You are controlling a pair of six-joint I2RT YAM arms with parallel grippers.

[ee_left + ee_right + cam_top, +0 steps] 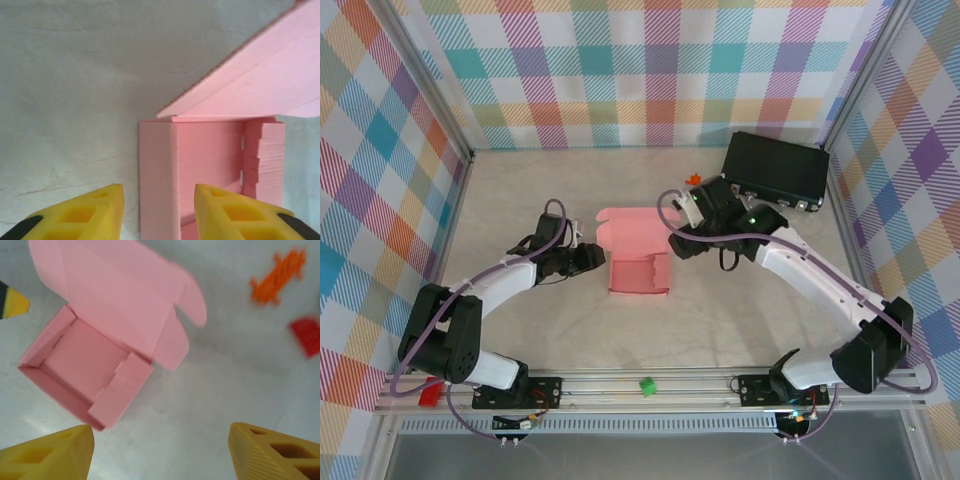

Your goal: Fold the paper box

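The salmon-pink paper box [640, 276] stands at mid-table as an open tray, its lid flap [632, 222] lying back toward the far side. My left gripper [597, 259] is at the box's left side. It is open in the left wrist view, where its yellow fingertips [114, 207] straddle the box's near wall [157, 175] without pinching it. My right gripper [678, 243] hovers by the box's right rear corner. In the right wrist view it [162, 445] is wide open over bare table, with the paper box [85, 365] up and to the left.
A black hard case [775, 170] sits at the back right. Behind the right wrist lie a small orange piece [280, 275] and a red block [307, 335]. On the front rail are a green bit [647, 385] and a red tag [428, 395]. Checked walls enclose the table.
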